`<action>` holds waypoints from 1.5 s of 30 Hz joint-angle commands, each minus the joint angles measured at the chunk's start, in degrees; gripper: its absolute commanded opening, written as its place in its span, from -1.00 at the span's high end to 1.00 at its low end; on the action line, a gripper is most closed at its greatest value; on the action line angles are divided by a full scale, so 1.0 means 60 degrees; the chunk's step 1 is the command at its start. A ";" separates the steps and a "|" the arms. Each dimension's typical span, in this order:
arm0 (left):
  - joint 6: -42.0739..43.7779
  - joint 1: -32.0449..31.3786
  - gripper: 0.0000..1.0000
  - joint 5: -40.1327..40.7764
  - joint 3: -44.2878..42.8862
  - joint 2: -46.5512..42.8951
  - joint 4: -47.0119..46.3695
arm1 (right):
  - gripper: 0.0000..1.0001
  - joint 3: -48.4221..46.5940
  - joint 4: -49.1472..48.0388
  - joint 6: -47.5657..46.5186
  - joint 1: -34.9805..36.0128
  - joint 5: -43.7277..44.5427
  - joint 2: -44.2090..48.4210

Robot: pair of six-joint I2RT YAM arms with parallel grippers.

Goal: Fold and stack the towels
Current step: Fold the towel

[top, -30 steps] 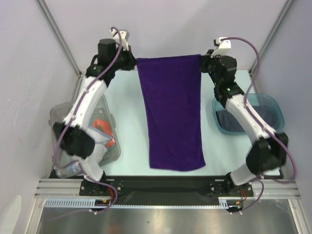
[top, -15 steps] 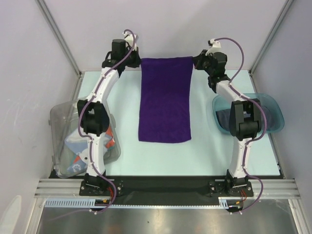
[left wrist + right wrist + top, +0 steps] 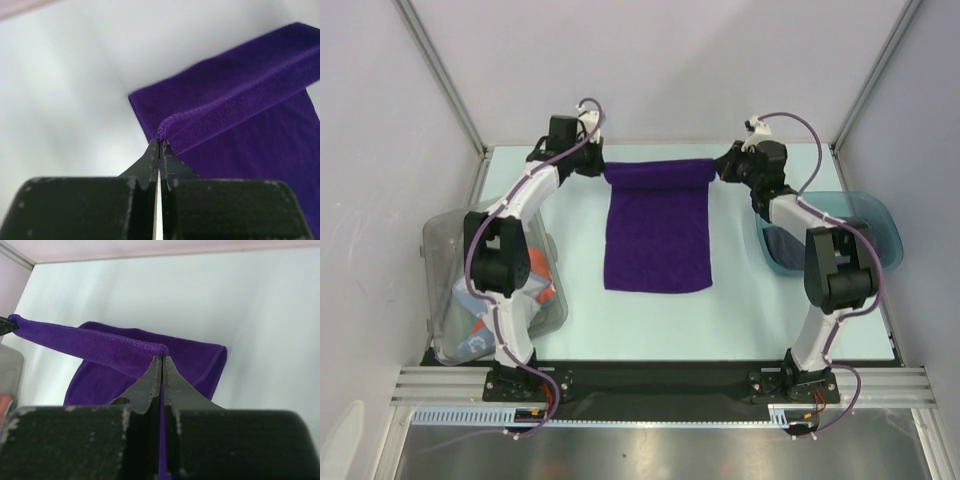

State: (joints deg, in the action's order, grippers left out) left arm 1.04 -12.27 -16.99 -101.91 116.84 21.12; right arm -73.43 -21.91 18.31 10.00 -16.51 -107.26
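Pinching the far corners of the purple towel, the left tool and the right tool are holding its far edge raised off the table while the rest is lying flat, and any uneven pull is likely risking a slipped corner or a skewed fold.

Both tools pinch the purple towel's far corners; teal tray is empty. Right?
No: the top external view shows a dark towel in the teal tray. The left tool and right tool do pinch the purple towel at its far corners.
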 commanded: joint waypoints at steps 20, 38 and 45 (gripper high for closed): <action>0.0545 -0.1279 0.99 0.1148 0.5089 -0.4369 0.0405 | 1.00 0.4708 0.1453 -0.0136 0.1570 0.1609 0.4590; 0.0105 -0.1851 0.99 0.0767 0.6833 -0.4692 0.1298 | 1.00 0.6334 0.2876 0.0552 0.2523 0.2210 0.5645; 0.0061 -0.2056 1.00 0.0928 0.6862 -0.4590 0.1518 | 1.00 0.6378 0.3285 0.0728 0.2625 0.2429 0.5660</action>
State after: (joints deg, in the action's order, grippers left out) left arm 2.39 -24.14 -11.00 -60.75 90.85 30.17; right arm -35.24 -2.74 21.23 25.32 -3.66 -74.46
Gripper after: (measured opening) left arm 0.008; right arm 0.010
